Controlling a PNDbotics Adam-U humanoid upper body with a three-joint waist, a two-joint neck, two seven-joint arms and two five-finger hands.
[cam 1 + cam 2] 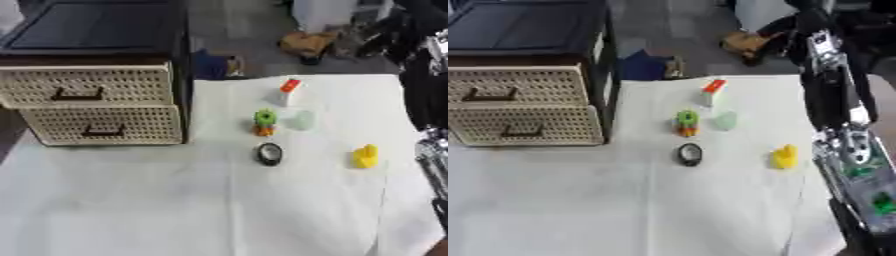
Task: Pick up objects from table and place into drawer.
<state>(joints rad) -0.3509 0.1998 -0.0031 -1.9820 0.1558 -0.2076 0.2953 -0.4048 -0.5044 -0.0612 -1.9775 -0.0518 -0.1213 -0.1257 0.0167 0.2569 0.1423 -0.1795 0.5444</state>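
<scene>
A white table (131,200) carries a cabinet (92,75) at its far left corner, with two woven drawers, the upper drawer (83,86) and the lower drawer (101,125), both closed, each with a dark handle. Near the middle of the far edge stands a white piece with a red top (289,91), and a little nearer come a green and orange toy (264,122) and, just beside it, a pale translucent cup (303,120). Closer to the middle of the table lies a black ring-shaped object (269,153), and a yellow toy (366,156) stands toward the right edge, where the robot's right arm (429,100) runs along the side and its hand is visible.
</scene>
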